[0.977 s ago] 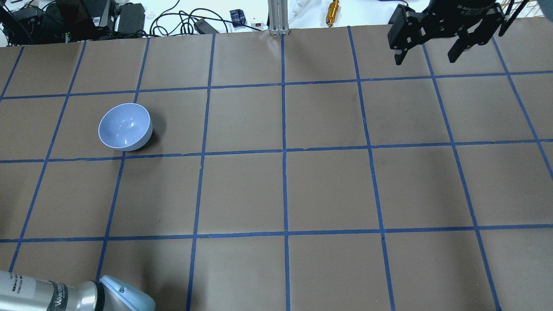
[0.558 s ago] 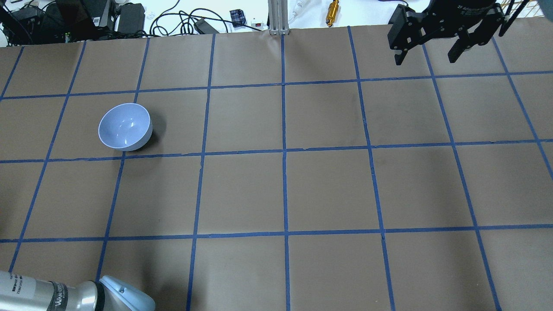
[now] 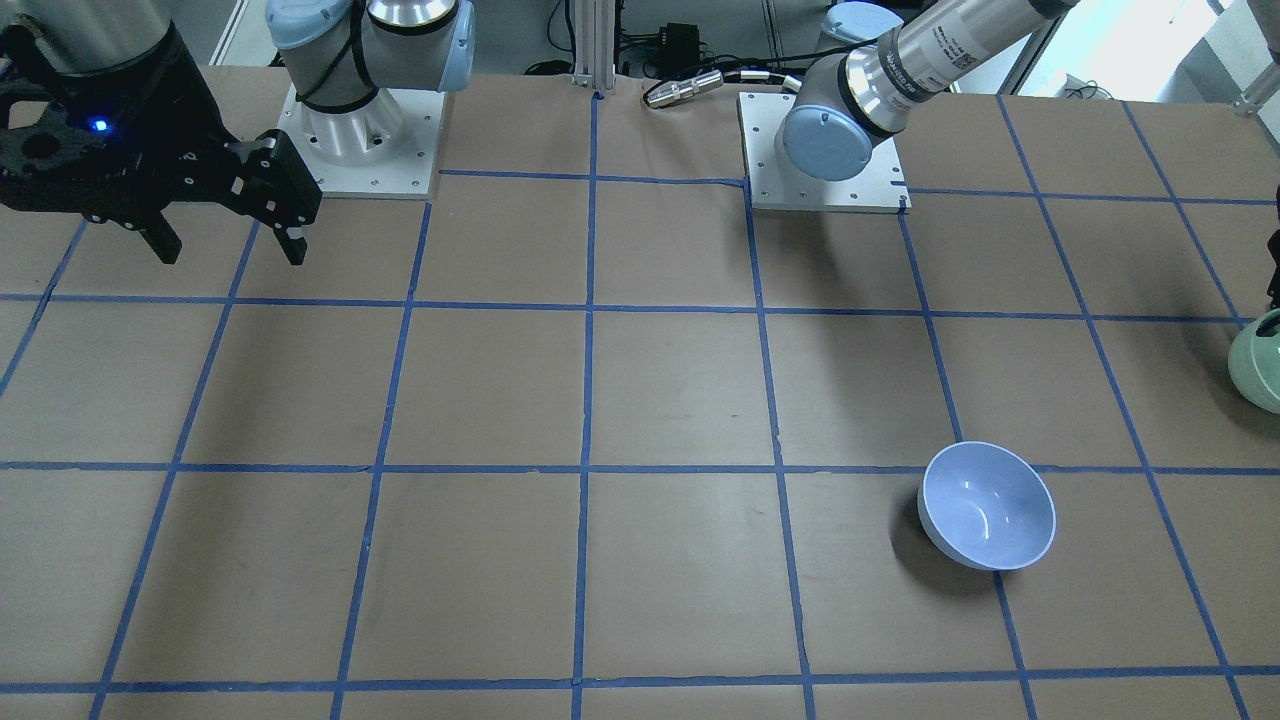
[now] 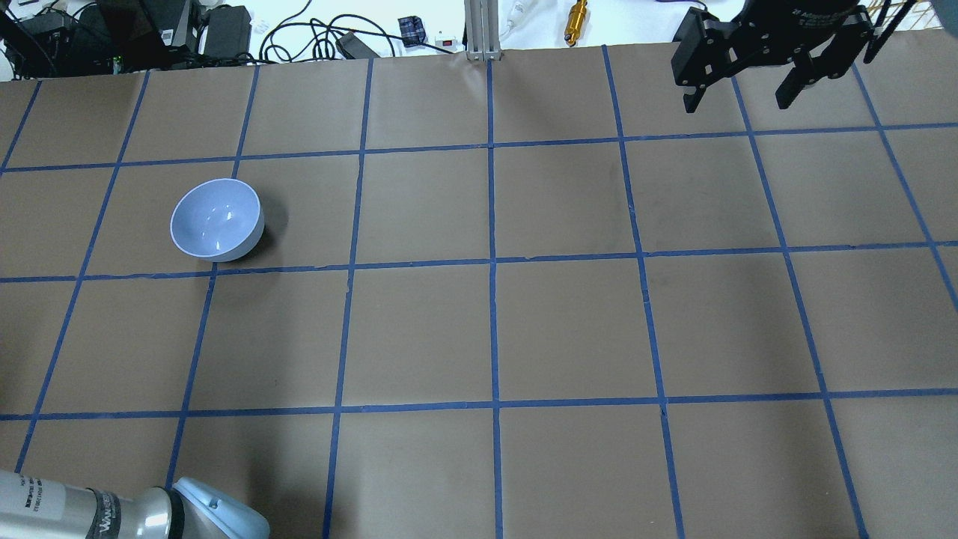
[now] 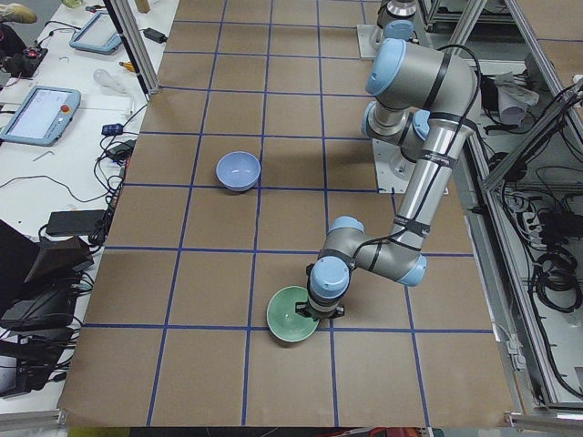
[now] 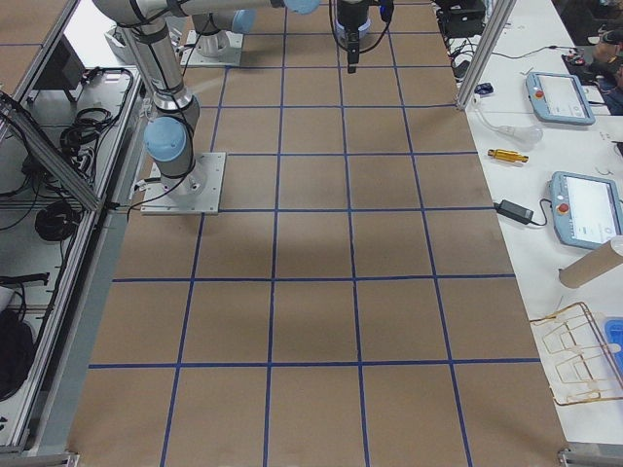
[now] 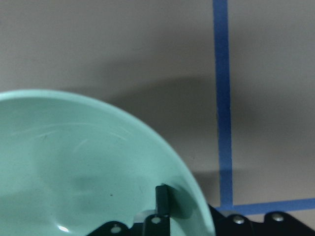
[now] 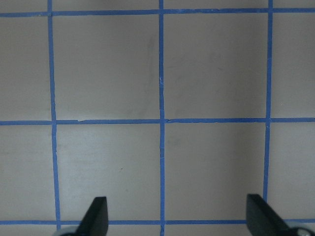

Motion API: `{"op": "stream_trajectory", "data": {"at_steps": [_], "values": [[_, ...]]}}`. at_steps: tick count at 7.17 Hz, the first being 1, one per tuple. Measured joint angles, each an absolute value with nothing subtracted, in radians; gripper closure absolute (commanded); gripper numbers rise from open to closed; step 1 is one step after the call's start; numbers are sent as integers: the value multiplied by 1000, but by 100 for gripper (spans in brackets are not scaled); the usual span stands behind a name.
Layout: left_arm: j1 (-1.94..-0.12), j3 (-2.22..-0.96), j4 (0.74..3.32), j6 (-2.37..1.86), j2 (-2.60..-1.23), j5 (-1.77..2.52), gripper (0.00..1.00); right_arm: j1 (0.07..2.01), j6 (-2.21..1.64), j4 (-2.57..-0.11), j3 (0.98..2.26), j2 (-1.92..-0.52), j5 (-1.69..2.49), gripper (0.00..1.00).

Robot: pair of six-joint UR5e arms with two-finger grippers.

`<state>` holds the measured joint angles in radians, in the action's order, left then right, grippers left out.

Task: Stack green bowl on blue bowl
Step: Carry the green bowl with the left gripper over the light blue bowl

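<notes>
The green bowl [image 5: 293, 315] sits near the table's left end. It fills the lower left of the left wrist view [image 7: 74, 167] and shows at the right edge of the front-facing view [image 3: 1262, 362]. My left gripper [image 5: 325, 305] straddles its rim, with one finger [image 7: 162, 196] against the inner wall and the other hidden outside. It looks shut on the rim. The blue bowl [image 4: 217, 219] stands upright and empty, apart from it [image 3: 987, 518] [image 5: 238, 169]. My right gripper [image 4: 741, 97] hangs open and empty at the far right [image 3: 230, 245] [image 8: 177, 216].
Cables and power gear [image 4: 150, 30], an aluminium post [image 4: 479, 30] and a brass cylinder [image 4: 576, 19] lie beyond the table's far edge. The arm bases [image 3: 360, 130] [image 3: 825, 150] stand on the robot's side. The left arm's elbow [image 4: 135, 513] shows at the bottom left.
The left arm's elbow has hardly moved at the overhead view's bottom left. The blue bowl and the right gripper have stayed put.
</notes>
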<state>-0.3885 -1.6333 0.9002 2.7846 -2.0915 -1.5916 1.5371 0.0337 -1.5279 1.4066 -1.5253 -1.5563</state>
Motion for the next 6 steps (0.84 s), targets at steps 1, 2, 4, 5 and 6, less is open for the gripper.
{"op": "stream_trajectory", "data": {"at_steps": [1, 2, 4, 5, 6], "values": [[-404, -1630, 918, 2735, -2057, -1568, 100, 1537, 34, -1528, 1407, -1525, -1557, 0], [-440, -1626, 955, 2675, -2012, -1549, 100, 1537, 34, -1528, 1407, -1526, -1557, 0], [-555, -1605, 1044, 2562, -1909, -1514, 100, 1537, 34, -1528, 1407, -1526, -1556, 0], [-625, -1599, 1070, 2511, -1867, -1493, 100, 1537, 34, -1528, 1407, -1526, -1555, 0], [-713, -1596, 1083, 2448, -1829, -1482, 100, 1537, 33, -1528, 1407, -1526, -1555, 0]]}}
